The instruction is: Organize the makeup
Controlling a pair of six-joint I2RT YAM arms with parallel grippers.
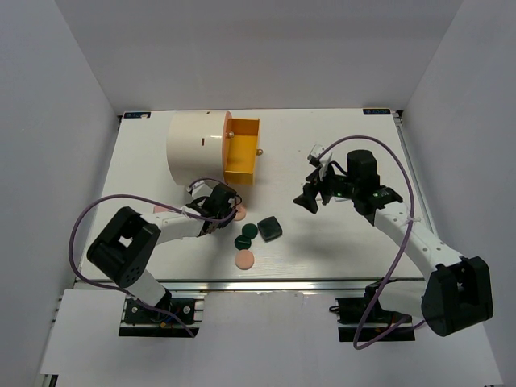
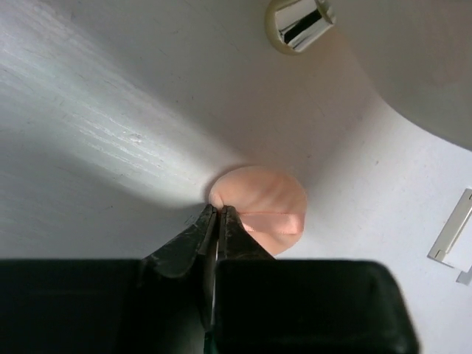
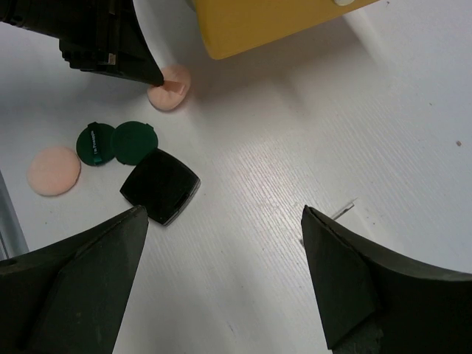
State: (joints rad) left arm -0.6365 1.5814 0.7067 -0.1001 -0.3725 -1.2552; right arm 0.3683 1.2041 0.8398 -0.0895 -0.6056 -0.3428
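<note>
My left gripper (image 2: pixel 218 209) is shut on the near edge of a peach disc (image 2: pixel 269 206) that lies on the white table just in front of the cream cylinder. In the top view the same disc (image 1: pixel 240 214) peeks out beside the left gripper (image 1: pixel 228 211). Another peach disc (image 1: pixel 243 260), two dark green discs (image 1: pixel 251 230) (image 1: pixel 241 240) and a dark square compact (image 1: pixel 270 229) lie close together in front of it. My right gripper (image 3: pixel 223 214) hangs open above bare table, well right of the compact (image 3: pixel 160 186), with nothing between its fingers.
The big cream cylinder (image 1: pixel 197 145) stands at the back left with its orange drawer (image 1: pixel 242 153) pulled open to the right. A shiny silver knob (image 2: pixel 299 22) shows just above the pinched disc. A thin metal strip (image 2: pixel 451 236) lies on the table to the right.
</note>
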